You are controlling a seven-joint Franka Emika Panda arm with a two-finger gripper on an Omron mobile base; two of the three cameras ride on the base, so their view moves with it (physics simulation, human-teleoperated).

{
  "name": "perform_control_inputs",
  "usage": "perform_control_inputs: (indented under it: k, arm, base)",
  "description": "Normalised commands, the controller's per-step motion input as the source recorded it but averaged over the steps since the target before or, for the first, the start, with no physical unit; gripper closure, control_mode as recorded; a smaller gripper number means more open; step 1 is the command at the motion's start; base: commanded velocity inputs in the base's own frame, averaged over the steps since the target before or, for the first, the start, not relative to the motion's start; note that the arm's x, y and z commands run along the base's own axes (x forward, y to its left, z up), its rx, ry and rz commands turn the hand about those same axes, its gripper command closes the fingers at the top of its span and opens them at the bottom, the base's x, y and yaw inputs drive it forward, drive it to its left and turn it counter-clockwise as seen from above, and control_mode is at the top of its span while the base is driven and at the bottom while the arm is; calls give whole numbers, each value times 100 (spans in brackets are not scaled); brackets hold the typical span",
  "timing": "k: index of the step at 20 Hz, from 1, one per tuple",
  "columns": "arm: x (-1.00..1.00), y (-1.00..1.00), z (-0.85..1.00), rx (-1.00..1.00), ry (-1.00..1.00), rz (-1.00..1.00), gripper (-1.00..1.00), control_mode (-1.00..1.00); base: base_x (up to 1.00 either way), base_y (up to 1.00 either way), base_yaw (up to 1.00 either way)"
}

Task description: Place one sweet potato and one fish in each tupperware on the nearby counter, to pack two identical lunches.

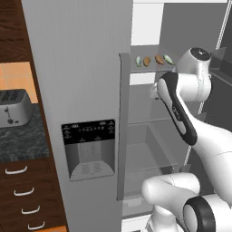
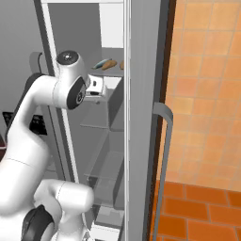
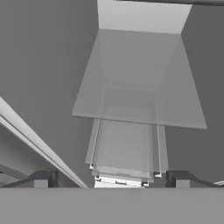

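So the gripper (image 3: 111,179) sits inside the open fridge (image 1: 81,90) with its fingers spread wide and nothing between them, looking down over the glass shelves (image 3: 138,94). Up on the top shelf there's a row of two sweet potatoes (image 1: 147,61) and two fish (image 1: 138,60), a fish at each end. The counter (image 1: 22,140) is off to the left with a toaster (image 1: 14,108) on it.

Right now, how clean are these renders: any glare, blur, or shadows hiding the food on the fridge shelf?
Left base view: flat, even light, no glare; the two sweet potatoes and two fish are small and soft-edged. Right base view: the fridge door cuts off part of that shelf. Hand view: see-through shelves overlap hazily, no hard shadows; the tool stands open.
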Motion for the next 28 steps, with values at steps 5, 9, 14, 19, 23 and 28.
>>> perform_control_inputs:
  k: [5, 9, 14, 19, 23, 28]
  arm:
    - [2, 0, 45, -2, -10, -1, -100, -100]
    - [6, -3, 46, 0, -1, -2, -100, -100]
    - [16, -13, 37, 2, -2, -7, -100, -100]
    - [17, -12, 6, 10, -15, -20, -100, -100]
    - [18, -7, 2, 20, -21, -19, -100, -100]
    - [43, -28, 12, 5, -2, -1, -100, -100]
  base:
    - [0, 0, 0]
    - [0, 0, 0]
    - [0, 0, 0]
    - [0, 0, 0]
    - [0, 0, 0]
    - [0, 0, 0]
